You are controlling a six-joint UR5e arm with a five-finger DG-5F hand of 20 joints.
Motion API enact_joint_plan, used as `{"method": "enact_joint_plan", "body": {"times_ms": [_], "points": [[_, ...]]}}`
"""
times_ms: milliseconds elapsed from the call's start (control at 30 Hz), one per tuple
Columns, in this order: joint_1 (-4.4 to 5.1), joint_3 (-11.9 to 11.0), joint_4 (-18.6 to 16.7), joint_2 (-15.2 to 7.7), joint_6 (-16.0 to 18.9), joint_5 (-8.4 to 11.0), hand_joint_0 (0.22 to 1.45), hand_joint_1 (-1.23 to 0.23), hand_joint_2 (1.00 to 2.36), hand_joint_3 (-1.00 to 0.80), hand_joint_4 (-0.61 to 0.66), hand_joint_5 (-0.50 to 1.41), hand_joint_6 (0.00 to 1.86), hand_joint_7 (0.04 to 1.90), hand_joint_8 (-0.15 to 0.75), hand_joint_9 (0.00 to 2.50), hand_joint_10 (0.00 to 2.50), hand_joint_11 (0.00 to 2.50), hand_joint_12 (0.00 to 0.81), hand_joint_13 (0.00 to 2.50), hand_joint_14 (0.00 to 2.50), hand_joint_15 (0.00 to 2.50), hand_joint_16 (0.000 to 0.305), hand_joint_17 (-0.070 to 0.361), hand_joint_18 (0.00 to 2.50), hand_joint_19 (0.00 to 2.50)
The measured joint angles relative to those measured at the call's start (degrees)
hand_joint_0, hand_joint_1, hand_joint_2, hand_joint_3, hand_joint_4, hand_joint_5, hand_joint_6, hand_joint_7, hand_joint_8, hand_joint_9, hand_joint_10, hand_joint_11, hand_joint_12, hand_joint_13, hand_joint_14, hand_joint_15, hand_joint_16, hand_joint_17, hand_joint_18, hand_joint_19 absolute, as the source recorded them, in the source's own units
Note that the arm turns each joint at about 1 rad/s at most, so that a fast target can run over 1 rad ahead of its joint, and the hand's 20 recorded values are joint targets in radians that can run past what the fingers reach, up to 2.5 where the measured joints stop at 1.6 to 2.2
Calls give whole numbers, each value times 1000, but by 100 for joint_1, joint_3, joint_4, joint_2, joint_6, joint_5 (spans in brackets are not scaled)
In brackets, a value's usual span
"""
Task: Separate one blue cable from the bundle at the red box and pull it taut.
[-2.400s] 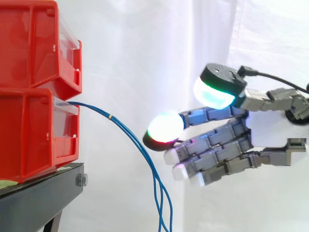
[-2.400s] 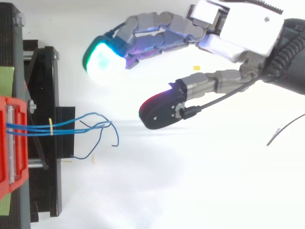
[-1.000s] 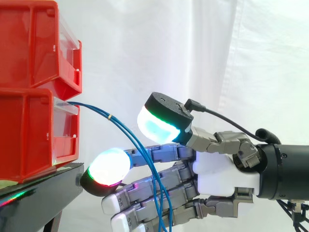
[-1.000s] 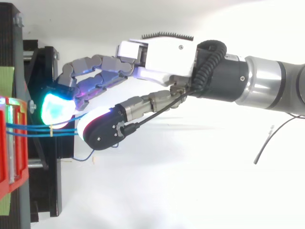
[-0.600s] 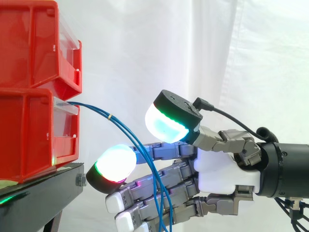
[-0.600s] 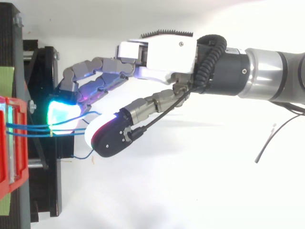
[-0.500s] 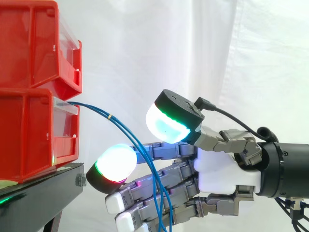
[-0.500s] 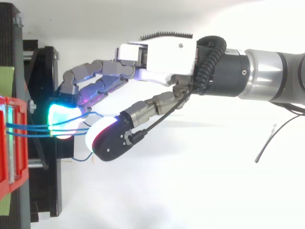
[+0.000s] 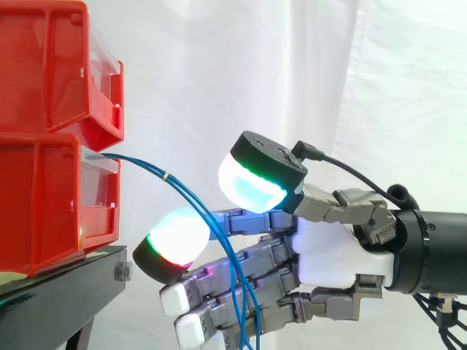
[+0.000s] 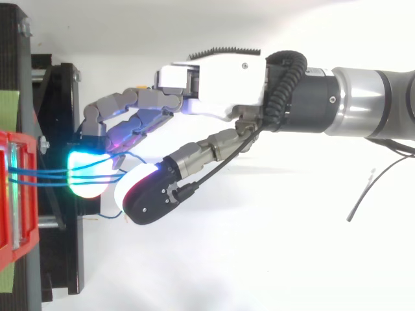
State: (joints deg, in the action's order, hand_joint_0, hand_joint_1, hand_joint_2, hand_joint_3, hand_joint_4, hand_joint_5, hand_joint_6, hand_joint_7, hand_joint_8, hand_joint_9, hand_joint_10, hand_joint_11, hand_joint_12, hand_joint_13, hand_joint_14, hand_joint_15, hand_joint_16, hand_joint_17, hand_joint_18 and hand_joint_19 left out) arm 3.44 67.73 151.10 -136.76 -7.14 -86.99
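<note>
Listing the scene, left to right.

Red boxes: two, stacked, an upper box [image 9: 44, 65] on a lower box [image 9: 44, 204], at the far left on a black stand [image 9: 66, 292], before a white curtain [image 9: 219, 73].

Blue cables [image 9: 186, 193]: a thin bundle leaving the clear front of the lower box, held together near the box by a small yellow band [image 9: 166, 176]. They arc right and downward, slack, and run off the bottom of the side view. From above they lie as close parallel lines [image 10: 39, 173] from the box towards the right, with one loose end [image 10: 110, 214] curling nearer the camera.

Robot hand [image 9: 332, 255]: entering from the right, fingers pointing towards the boxes (seen from above at [image 10: 220, 81]). Its fingers are loosely bent and reach left to the stand's edge. One glowing fingertip [image 9: 175, 239] sits just beside the cables. The thumb pad [image 9: 252, 186] is raised above and apart from it. The cables pass through the gap between thumb and fingers and cross in front of the lower fingers. No pinch has closed on them, so the robot hand counts as unclenched, gripping nothing.
</note>
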Motion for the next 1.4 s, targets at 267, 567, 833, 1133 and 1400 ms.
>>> {"method": "enact_joint_plan", "body": {"times_ms": [267, 567, 833, 1133, 1400], "points": [[-28, -25, 1, 0, 2, -29, 581, -623, 1009, -377, 152, -158, 519, 1152, 294, 664, 11, 505, 334, 699, 15, 458, 36, 81, 536, 571], [-36, -109, 17, 0, 2, -54, 582, -636, 1009, -371, 142, -160, 530, 1143, 293, 670, 9, 509, 332, 711, 16, 464, 36, 82, 552, 578], [-20, -135, 13, 0, 5, -55, 585, -642, 1009, -371, 144, -160, 533, 1138, 293, 670, 9, 521, 333, 713, 15, 466, 36, 82, 558, 580], [-19, -139, 15, 2, 37, -139, 589, -648, 1010, -359, 143, -161, 540, 1128, 293, 673, 9, 525, 333, 719, 14, 466, 37, 82, 564, 589], [14, -149, 9, 1, 68, -132, 629, -657, 1017, -174, 113, -168, 593, 1072, 291, 678, 9, 531, 332, 726, 14, 474, 36, 82, 574, 589]]}}
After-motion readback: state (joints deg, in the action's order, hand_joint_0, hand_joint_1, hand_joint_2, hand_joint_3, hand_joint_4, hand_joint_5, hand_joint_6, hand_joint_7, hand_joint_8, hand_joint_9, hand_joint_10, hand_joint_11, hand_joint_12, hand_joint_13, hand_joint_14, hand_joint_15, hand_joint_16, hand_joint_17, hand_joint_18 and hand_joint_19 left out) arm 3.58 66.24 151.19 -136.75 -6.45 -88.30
